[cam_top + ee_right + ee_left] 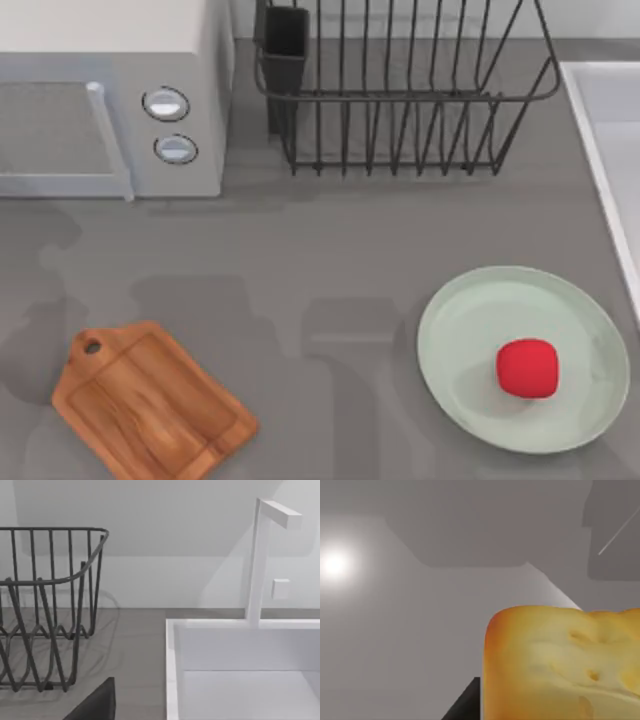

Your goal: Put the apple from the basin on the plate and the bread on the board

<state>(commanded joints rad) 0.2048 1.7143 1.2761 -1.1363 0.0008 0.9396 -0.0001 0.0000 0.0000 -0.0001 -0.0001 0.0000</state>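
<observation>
The apple (527,368) already sits on the plate (470,310), while the board (150,400) lies bare at the table's left and the bread (560,665) looms close in the left wrist view, apparently carried, though the grip cannot be told.

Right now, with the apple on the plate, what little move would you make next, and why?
Probably carry the bread, close in the left wrist view, toward the board at the table's left and lower it there. The apple already rests on the plate, while the board lies bare. I cannot tell how the bread is held.
</observation>
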